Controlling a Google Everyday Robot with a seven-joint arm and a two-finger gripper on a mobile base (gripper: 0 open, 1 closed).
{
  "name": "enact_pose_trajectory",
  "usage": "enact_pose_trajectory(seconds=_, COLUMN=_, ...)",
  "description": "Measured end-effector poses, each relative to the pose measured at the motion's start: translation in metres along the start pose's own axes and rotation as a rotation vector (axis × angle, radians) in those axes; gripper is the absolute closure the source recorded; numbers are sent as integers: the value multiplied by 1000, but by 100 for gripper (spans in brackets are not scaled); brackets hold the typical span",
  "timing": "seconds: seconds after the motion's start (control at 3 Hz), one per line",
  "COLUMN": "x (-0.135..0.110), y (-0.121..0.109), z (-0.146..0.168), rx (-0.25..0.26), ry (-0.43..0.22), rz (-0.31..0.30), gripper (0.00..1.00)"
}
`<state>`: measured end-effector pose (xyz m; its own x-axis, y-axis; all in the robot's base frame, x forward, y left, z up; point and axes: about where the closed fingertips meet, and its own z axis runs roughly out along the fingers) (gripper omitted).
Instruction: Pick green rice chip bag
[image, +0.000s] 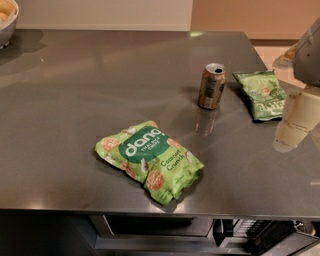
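While lying flat and crinkled on the dark countertop (60, 100), near the front edge and a little left of centre: green rice chip bag (149, 160), "dang" patch facing up, nothing touching it. Behind and to the right, well apart: upright brown can (211, 86) (silver top), with a smaller green bag (261, 94) near it. Gripper (294, 125) at the far right edge, over the counter beside the smaller bag, well apart from the rice chip bag; open. Bowl (7, 25) at the top left corner.
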<state>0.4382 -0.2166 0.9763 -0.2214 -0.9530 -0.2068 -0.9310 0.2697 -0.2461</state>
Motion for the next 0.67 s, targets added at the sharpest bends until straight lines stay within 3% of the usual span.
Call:
enact_pose_trajectory(seconds=0.33, x=-5, y=-1, z=0, rx=2, ry=-1, rz=5, gripper=0)
enact_pose_trajectory(seconds=0.67, x=-30, y=3, z=9, rx=-24, ry=-5, rz=15, gripper=0)
